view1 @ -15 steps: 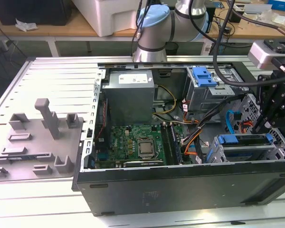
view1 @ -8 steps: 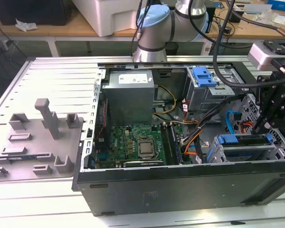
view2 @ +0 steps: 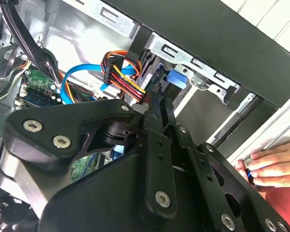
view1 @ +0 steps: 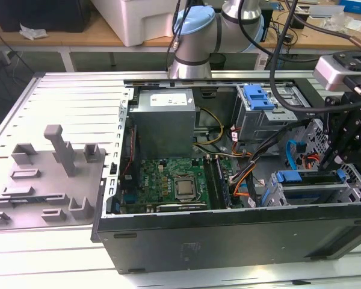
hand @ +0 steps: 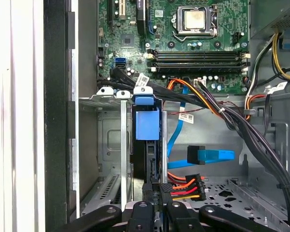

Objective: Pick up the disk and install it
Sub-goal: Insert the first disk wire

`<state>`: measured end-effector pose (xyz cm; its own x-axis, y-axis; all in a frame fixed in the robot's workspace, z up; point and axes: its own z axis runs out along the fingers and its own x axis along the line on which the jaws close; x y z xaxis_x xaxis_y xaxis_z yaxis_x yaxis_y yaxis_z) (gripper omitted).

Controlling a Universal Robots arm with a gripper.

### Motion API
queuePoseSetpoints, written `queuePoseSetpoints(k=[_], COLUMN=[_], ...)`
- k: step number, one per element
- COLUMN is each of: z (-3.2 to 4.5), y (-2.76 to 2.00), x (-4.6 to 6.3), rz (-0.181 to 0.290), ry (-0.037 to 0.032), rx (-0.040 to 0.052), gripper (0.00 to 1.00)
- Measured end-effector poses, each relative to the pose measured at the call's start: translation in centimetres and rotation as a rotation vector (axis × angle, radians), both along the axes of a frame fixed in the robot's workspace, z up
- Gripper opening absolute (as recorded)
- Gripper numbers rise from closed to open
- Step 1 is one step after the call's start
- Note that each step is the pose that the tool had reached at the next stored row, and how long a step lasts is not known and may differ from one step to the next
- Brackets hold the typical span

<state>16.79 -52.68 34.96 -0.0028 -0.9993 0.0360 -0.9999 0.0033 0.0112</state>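
The disk (hand: 147, 126) stands on edge in a slot of the grey drive cage (hand: 123, 145), its blue carrier tab at the far end. In the exterior view the disk (view1: 287, 177) sits in the cage (view1: 271, 195) at the case's front right corner. My black gripper (hand: 158, 186) is at the disk's near end, beside a power plug with red, orange and yellow wires (hand: 186, 186). In the second wrist view the gripper (view2: 162, 99) points at the blue tab of the disk (view2: 176, 79), and the fingertips lie close together. In the exterior view the gripper (view1: 342, 170) hangs over the cage's right end.
The open computer case holds a motherboard (view1: 174, 180), a power supply (view1: 162, 120), black cable bundles (hand: 241, 125) and a blue data cable (hand: 208, 155). A second cage with a blue bracket (view1: 259, 96) stands behind. A grey fixture plate (view1: 48, 180) lies left. A hand (view2: 270, 164) is visible beyond the case.
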Motion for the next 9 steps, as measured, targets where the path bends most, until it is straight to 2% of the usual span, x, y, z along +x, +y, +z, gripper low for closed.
queuePoseSetpoints(k=[9], z=[-0.19], y=[0.00], x=[0.00], rz=[0.008], ry=[0.0000], rx=[0.0001], gripper=[0.17])
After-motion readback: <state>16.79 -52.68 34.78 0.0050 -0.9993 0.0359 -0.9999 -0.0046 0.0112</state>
